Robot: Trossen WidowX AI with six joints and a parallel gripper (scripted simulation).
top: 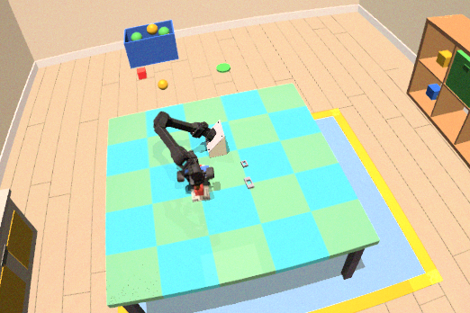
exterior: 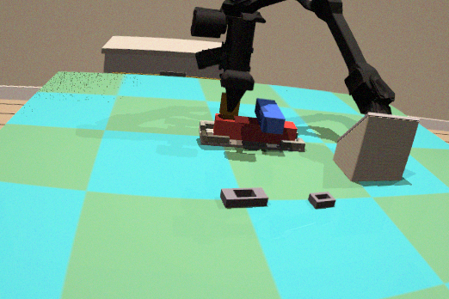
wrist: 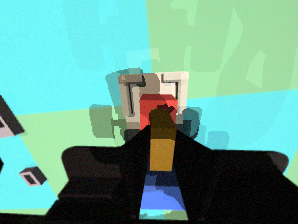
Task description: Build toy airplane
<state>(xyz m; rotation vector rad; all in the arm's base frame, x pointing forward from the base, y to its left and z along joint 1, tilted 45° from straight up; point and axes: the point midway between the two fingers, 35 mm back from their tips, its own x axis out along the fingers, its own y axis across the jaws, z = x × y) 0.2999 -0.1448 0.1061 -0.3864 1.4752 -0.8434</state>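
The red fuselage [top: 199, 191] [exterior: 224, 127] [wrist: 157, 103] lies in the pale cradle [top: 206, 195] [exterior: 209, 139] [wrist: 183, 95], looking level. The blue wing [top: 208, 169] [exterior: 272, 118] [wrist: 162, 199] lies across the top of the fuselage. My gripper [exterior: 232, 109] [wrist: 158, 129] points down over the tail end, shut on the yellow-orange tail fin [exterior: 223, 109] [wrist: 162, 155]. The fin stands upright with its lower end at the fuselage top; whether its tab is in the socket is hidden. In the top view, the arm hides the fin.
A large grey hollow holder [top: 251, 186] [exterior: 258, 203] and a small one [top: 246, 165] [exterior: 316, 204] stand on the table to one side of the cradle. A wedge-shaped block [top: 219, 149] [exterior: 378, 151] with a pale sloping face stands near the arm's base.
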